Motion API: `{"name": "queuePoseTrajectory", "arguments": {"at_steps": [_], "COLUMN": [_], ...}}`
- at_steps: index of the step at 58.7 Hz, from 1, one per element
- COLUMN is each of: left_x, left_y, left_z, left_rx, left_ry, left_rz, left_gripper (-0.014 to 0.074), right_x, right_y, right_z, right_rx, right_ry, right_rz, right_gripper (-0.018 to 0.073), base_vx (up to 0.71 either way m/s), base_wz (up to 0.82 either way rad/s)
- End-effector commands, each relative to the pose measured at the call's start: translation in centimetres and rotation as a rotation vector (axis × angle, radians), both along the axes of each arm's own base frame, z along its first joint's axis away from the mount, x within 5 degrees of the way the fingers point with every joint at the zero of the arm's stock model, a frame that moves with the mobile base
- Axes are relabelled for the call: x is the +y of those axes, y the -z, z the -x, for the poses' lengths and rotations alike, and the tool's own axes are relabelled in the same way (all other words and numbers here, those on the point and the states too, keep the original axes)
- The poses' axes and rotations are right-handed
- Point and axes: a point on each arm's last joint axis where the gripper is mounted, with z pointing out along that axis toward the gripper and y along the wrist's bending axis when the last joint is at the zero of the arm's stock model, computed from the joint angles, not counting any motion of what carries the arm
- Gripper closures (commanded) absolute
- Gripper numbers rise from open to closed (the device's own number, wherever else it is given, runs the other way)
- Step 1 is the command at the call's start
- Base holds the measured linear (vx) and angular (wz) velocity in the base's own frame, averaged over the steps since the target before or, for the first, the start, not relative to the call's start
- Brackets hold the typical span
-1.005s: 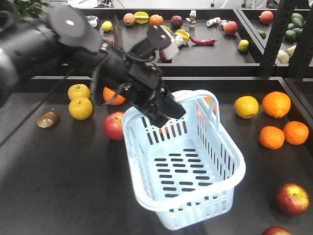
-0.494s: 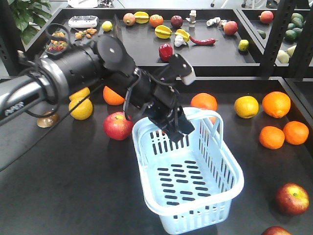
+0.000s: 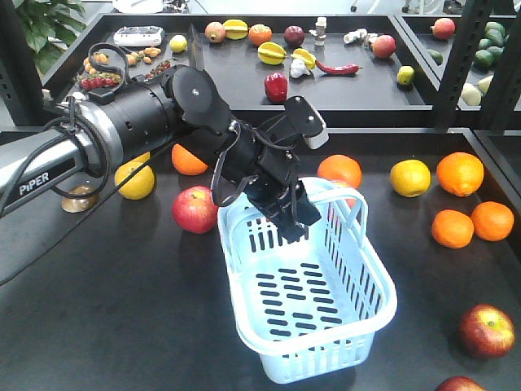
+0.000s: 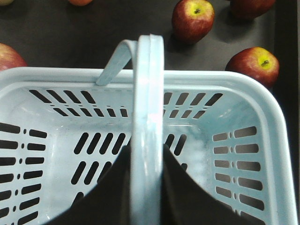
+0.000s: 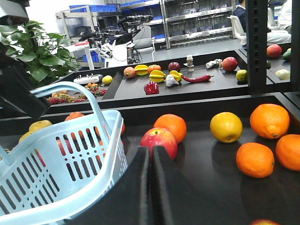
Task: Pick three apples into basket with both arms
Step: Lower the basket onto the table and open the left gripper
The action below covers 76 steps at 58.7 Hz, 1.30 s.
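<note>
The pale blue basket [image 3: 383, 287] sits mid-table, with nothing inside it. My left gripper [image 3: 293, 215] is shut on one of its loop handles [image 4: 147, 93], which runs between the black fingers [image 4: 176, 180]. A red apple [image 3: 195, 209] lies just left of the basket. Two more apples [image 3: 487, 330] [image 3: 460, 384] lie at the front right. The left wrist view shows apples [image 4: 193, 18] [image 4: 253, 65] beyond the basket rim [image 4: 211, 77]. My right gripper [image 5: 151, 152] is shut on nothing, low beside the basket [image 5: 86, 194], pointing at an apple [image 5: 159, 140].
Oranges [image 3: 460, 173] [image 3: 452, 228] [image 3: 492, 220] and a yellow fruit [image 3: 409, 177] lie right of the basket, and an orange [image 3: 339, 169] sits behind it. Yellow fruit [image 3: 134, 181] and an orange [image 3: 187, 160] are at the left. A raised back shelf [image 3: 350, 90] holds mixed fruit.
My left arm has moved down while keeping its hold on the handle. The basket has turned and shifted slightly to the right and nearer. The apple to its left now shows fully.
</note>
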Motion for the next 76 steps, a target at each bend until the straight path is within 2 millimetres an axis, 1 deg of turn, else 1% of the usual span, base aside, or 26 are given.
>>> {"name": "queuePoseTrajectory", "arguments": {"at_steps": [1,9,17,34,43,47,53,59,63,69,73,74,75,76], "left_x": [0.1,0.1,0.1,0.1,0.1,0.2,0.7,1.4,2.1,3.1,3.9,4.1,4.1,4.3], "left_y": [-4.0,-3.9,-4.0,-4.0,-4.3,-4.8,-6.2,-8.2,-9.8,-12.0,-13.1,-13.3,-13.5,-13.7], "left_z": [0.7,0.6,0.6,0.5,0.3,0.6,1.5,3.1,4.3,6.4,7.9,8.3,8.5,8.8], "left_rx": [-0.094,-0.095,-0.093,-0.093,-0.06,-0.056,-0.044,-0.041,-0.033,0.029,0.064,0.082,0.086,0.092], "left_ry": [-0.023,-0.023,-0.028,-0.054,-0.116,-0.127,-0.129,-0.086,-0.08,-0.092,-0.075,-0.067,-0.074,-0.085], "left_rz": [0.088,0.085,0.087,0.1,0.122,0.13,0.142,0.141,0.15,0.157,0.145,0.134,0.139,0.143], "left_gripper": [0.0562,0.0523,0.0465,0.0272,0.0223,0.0222,0.0222,0.0227,0.0247,0.0318,0.0391,0.0424,0.0433,0.0465], "right_x": [0.1,0.1,0.1,0.1,0.1,0.1,0.1,0.1,0.1,0.1,0.1,0.1,0.1,0.1], "right_y": [-0.3,-0.3,-0.3,-0.3,-0.3,-0.3,-0.3,-0.3,-0.3,-0.3,-0.3,-0.3,-0.3,-0.3], "right_z": [0.1,0.1,0.1,0.1,0.1,0.1,0.1,0.1,0.1,0.1,0.1,0.1,0.1,0.1], "right_rx": [-0.074,-0.074,-0.074,-0.074,-0.074,-0.074,-0.074,-0.074,-0.074,-0.074,-0.074,-0.074,-0.074,-0.074], "right_ry": [-0.006,-0.006,-0.006,-0.006,-0.006,-0.006,-0.006,-0.006,-0.006,-0.006,-0.006,-0.006,-0.006,-0.006], "right_rz": [0.009,0.009,0.009,0.009,0.009,0.009,0.009,0.009,0.009,0.009,0.009,0.009,0.009,0.009], "right_gripper": [0.0564,0.0564,0.0564,0.0564,0.0564,0.0564,0.0564,0.0564,0.0564,0.0564,0.0564,0.0564,0.0564,0.0564], "base_vx": [0.0,0.0,0.0,0.0,0.0,0.0,0.0,0.0,0.0,0.0,0.0,0.0,0.0,0.0], "base_wz": [0.0,0.0,0.0,0.0,0.0,0.0,0.0,0.0,0.0,0.0,0.0,0.0,0.0,0.0]}}
